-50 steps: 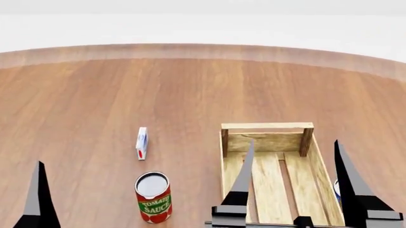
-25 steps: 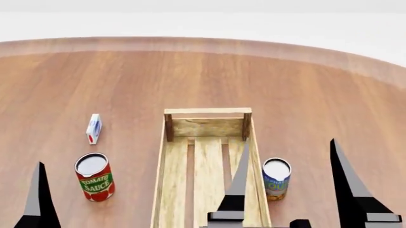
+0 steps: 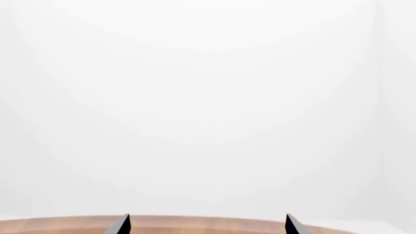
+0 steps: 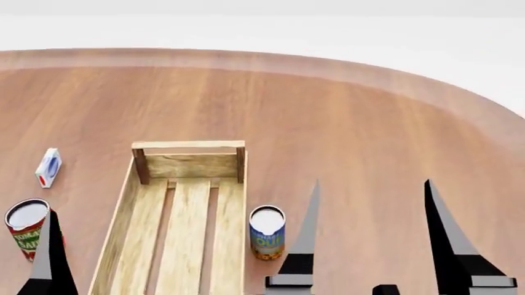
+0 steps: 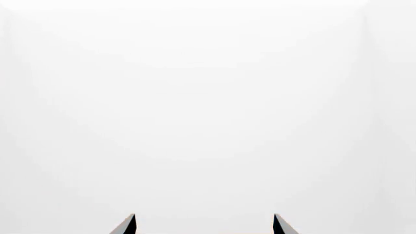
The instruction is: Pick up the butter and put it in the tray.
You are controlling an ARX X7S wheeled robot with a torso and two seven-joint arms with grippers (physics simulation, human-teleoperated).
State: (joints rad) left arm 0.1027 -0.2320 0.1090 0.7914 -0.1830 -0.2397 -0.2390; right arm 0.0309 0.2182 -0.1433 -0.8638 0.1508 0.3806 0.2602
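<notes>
The butter is likely the small white-and-blue box at the left of the head view. In the head view the tray, a long pale slatted-wood crate with darker corner posts, lies on the round wooden table at lower left of centre, with nothing showing inside it. My right gripper hangs open to the tray's right, over bare table, with nothing between its fingers. Only one finger of my left arm shows at the lower left corner. The left wrist view has my left gripper open over the table's far rim. The right wrist view shows my right gripper open against a white wall.
A blue-labelled can stands just right of the tray, near my right gripper's inner finger. A tomato sauce can and a small white-and-blue box are left of the tray. The table's curved edge runs along the back.
The head view has swung to the right: the tray, tomato can and small box have slid leftward in the picture, and so has the blue can. Both grippers stay open.
</notes>
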